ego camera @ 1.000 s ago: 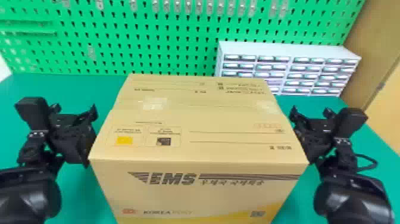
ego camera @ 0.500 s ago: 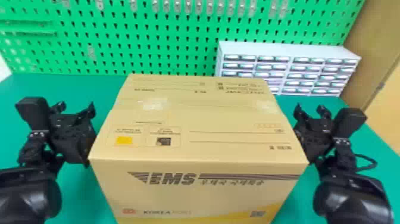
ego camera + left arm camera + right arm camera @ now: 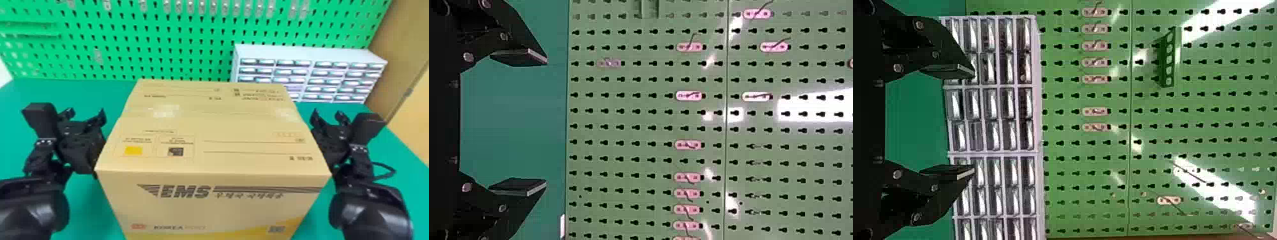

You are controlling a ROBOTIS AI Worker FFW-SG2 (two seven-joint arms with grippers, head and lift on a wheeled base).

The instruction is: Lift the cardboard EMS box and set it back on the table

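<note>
The cardboard EMS box (image 3: 210,137) stands upright, its printed front facing me, between my two arms. At its left side is my left gripper (image 3: 85,114), its body close against the cardboard; the right gripper (image 3: 328,115) is likewise close by the right side, partly hidden by the box. Whether either one touches it I cannot tell. Both have their fingers spread, pointing forward with nothing between them. In the left wrist view, the left gripper (image 3: 546,122) has a wide gap between its pads; so does the right gripper (image 3: 974,123) in the right wrist view.
The green table (image 3: 73,92) reaches back to a green pegboard (image 3: 153,41) with small clear holders. Behind the box's right rear corner stands a white drawer cabinet (image 3: 309,52). A cable (image 3: 387,169) loops beside the right arm, and a wooden panel (image 3: 415,105) rises at the far right.
Both arms have shifted slightly inward toward the box's sides, their forward ends a little higher in the head view. The box has not visibly moved.
</note>
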